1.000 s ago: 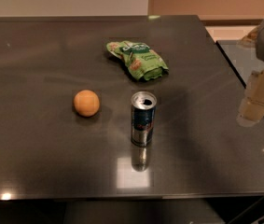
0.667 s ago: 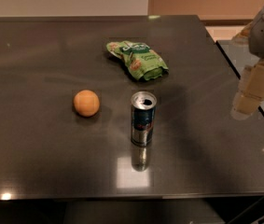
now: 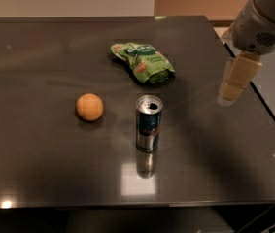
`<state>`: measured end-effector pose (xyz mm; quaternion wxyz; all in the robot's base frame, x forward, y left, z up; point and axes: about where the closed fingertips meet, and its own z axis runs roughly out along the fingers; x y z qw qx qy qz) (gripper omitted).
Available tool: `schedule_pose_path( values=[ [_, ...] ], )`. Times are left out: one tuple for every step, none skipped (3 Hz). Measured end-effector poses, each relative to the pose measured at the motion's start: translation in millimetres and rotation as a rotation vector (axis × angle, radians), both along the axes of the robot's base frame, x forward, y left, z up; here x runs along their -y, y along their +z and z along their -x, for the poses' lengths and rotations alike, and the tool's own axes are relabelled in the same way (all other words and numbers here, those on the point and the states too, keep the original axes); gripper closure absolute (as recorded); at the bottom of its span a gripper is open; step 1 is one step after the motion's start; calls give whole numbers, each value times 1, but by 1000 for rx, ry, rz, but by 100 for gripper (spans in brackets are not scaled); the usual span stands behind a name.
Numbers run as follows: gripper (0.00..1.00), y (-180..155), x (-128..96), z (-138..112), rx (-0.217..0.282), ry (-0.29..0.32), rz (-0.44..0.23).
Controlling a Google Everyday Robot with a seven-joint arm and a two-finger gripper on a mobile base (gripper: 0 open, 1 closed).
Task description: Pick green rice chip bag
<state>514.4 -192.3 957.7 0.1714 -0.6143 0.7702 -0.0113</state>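
The green rice chip bag [image 3: 143, 61] lies crumpled on the dark table [image 3: 40, 144], behind its middle. It is bright green with white lettering and tan chip pictures. My gripper [image 3: 228, 97] hangs from the arm at the right, above the table's right side. It is well to the right of the bag and a little nearer the camera, not touching anything.
A blue-silver drink can [image 3: 148, 123] stands upright in front of the bag. An orange ball [image 3: 89, 107] sits left of the can. The table's right edge [image 3: 268, 106] runs just right of the gripper.
The arm and gripper have moved left, from over the table's right edge to over its right side. The bag, can and ball have not moved.
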Motion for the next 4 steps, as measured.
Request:
schedule_pose_path(
  values=[
    [0, -18, -10, -52, 61, -16, -13],
    [0, -37, -27, -100, 62, -40, -47],
    [0, -51, -57, -145, 49, -59, -104],
    [0, -59, -84, -168, 33, -57, -167]
  ],
)
